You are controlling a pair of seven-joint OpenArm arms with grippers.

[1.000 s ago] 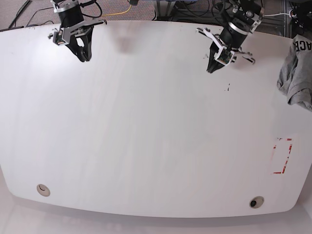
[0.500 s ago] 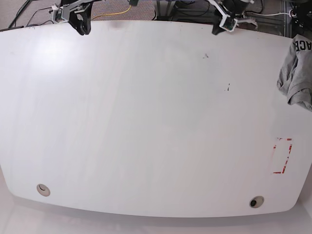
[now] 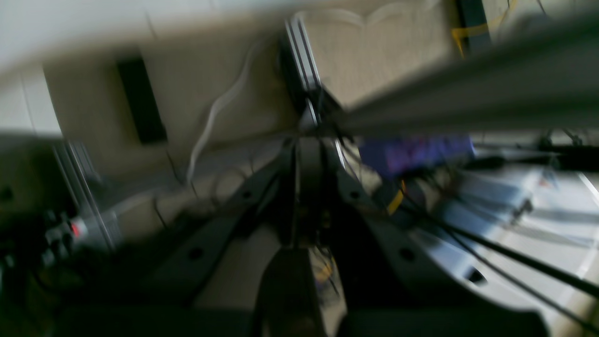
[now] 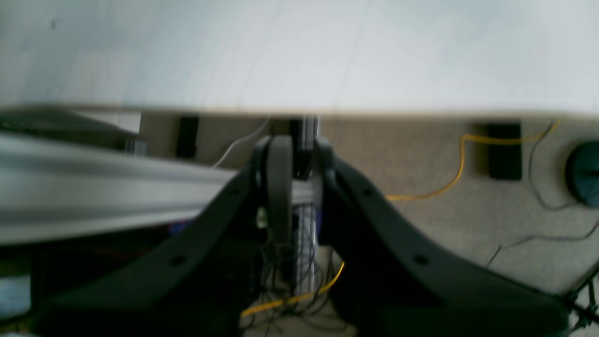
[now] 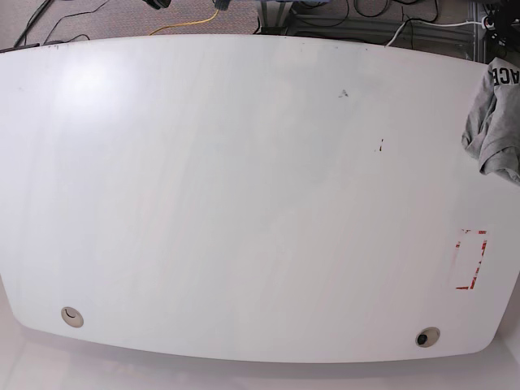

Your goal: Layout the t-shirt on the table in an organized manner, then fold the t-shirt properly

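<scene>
The grey t-shirt (image 5: 494, 122) lies bunched at the right edge of the white table (image 5: 244, 203), with part of its black lettering showing. Neither arm shows over the table in the base view. In the blurred left wrist view, my left gripper (image 3: 304, 154) is shut and empty, hanging over floor, cables and frame bars. My right gripper (image 4: 302, 157) hangs beyond the table's edge (image 4: 299, 110), above carpet. Only a thin slit shows between its fingers, and it holds nothing. The t-shirt appears in neither wrist view.
A red rectangular outline (image 5: 471, 260) marks the table's right side, with a round hole (image 5: 72, 317) front left and another hole (image 5: 426, 336) front right. A yellow cable (image 4: 461, 159) lies on the carpet. An aluminium bar (image 4: 93, 187) crosses the right wrist view.
Both arms have pulled back past the table's far edge and almost left the base view. The t-shirt has not moved.
</scene>
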